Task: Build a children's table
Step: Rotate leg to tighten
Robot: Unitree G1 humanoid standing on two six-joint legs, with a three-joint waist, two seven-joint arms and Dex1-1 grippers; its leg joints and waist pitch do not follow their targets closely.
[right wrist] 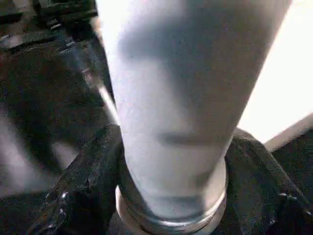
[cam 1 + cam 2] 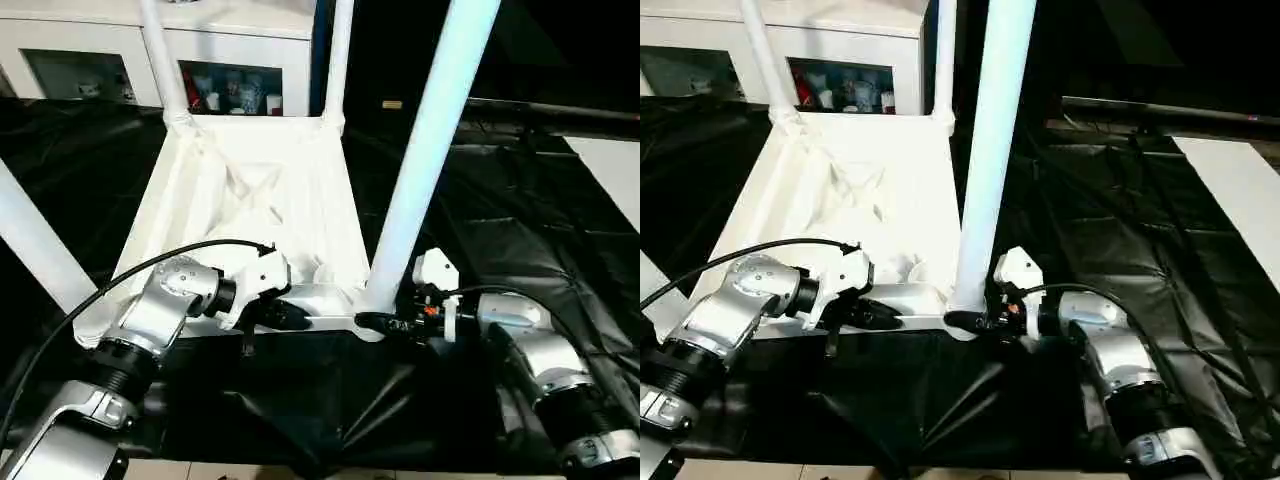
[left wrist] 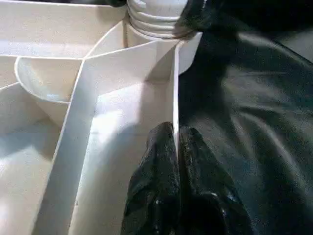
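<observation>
Black sheet point(image 2: 500, 230); left tool point(image 3: 175, 147) pinches tabletop point(image 2: 250, 200) rim, right tool point(image 1: 171, 171) clamps leg point(image 2: 425, 150). No writing legible.

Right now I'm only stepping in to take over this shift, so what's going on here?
The robot is putting together a children's table. The white top lies upside down on black sheeting, with four legs standing in its corner sockets. The left hand is shut on the top's near edge wall, steadying it. The right hand is closed around the base of the near right leg, where it meets its socket. A white glass-door cabinet stands behind.
</observation>
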